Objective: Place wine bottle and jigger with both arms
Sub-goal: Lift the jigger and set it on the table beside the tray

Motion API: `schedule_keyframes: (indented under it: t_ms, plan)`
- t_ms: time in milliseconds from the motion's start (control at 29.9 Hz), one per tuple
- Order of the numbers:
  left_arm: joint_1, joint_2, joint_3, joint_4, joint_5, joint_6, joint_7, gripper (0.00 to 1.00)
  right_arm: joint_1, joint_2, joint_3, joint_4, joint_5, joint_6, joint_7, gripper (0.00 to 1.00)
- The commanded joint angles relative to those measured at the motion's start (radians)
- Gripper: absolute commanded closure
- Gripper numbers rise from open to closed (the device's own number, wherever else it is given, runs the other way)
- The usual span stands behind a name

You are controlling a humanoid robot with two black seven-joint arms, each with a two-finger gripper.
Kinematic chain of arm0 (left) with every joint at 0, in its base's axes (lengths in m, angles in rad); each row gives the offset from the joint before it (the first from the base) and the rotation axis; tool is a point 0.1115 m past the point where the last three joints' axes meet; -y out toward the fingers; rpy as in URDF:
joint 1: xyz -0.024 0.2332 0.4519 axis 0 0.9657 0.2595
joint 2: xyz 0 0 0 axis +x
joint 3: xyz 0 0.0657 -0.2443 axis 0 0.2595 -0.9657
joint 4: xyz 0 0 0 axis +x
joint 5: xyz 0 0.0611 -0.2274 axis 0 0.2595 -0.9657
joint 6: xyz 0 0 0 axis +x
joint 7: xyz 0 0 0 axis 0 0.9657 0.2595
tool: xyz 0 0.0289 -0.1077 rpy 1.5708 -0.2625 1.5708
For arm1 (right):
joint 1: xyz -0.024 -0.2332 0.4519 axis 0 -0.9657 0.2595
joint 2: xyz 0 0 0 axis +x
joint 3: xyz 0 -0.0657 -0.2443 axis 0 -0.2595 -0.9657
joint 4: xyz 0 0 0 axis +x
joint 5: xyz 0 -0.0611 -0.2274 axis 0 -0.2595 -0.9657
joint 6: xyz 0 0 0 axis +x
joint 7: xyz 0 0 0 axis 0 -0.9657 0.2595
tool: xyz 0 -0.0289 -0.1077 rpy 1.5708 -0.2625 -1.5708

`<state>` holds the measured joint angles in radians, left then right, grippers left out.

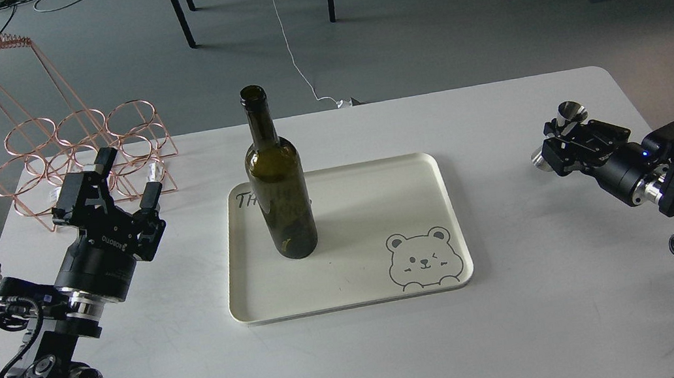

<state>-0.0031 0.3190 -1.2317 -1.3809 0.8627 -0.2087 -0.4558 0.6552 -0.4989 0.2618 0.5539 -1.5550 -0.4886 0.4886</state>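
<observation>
The left gripper point(128, 179) hangs over the white table point(559, 316), to the left of the cream tray point(352, 295), and its two fingers stand wide apart with nothing between them. The right gripper point(563, 134) is well to the right of the tray, close to the right edge of the table, and it is closed around the jigger point(571, 112). The shiny cone of the jigger shows above the fingers, and a second silver end shows on the side toward the tray.

The table carries the tray in its middle. The tray has dark handwriting in its far left corner and a drawn bear face point(421, 259) in its near right corner. The wine bottle point(279, 187) stands upright inside the tray, in the left half, and it hides part of the writing. It is dark olive green, it has no label, and its mouth is open. A copper wire rack point(81, 152) stands on the far left corner of the table, behind the left gripper and well apart from the tray.
</observation>
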Motion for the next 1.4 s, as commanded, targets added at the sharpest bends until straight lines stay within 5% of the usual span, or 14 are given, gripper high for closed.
schedule_keyframes:
  t_ms: [0, 902, 1136, 1370]
  plan:
    - [0.0, 0.0, 0.0, 0.0, -0.001, 0.0, 0.0, 0.02, -0.002, 0.037, -0.001, -0.04, 0.0, 0.0, 0.0, 0.81]
    - [-0.002, 0.002, 0.0, -0.003, -0.001, 0.0, 0.0, 0.02, 0.004, 0.115, -0.009, -0.104, 0.0, 0.0, 0.0, 0.72]
    - [-0.003, 0.002, -0.002, -0.003, -0.001, 0.0, 0.0, 0.02, 0.004, 0.112, -0.009, -0.103, 0.0, 0.0, 0.0, 0.57]
    - [-0.009, 0.002, -0.002, -0.003, -0.001, -0.001, 0.0, 0.02, 0.003, 0.108, -0.009, -0.089, 0.0, 0.0, 0.0, 0.14]
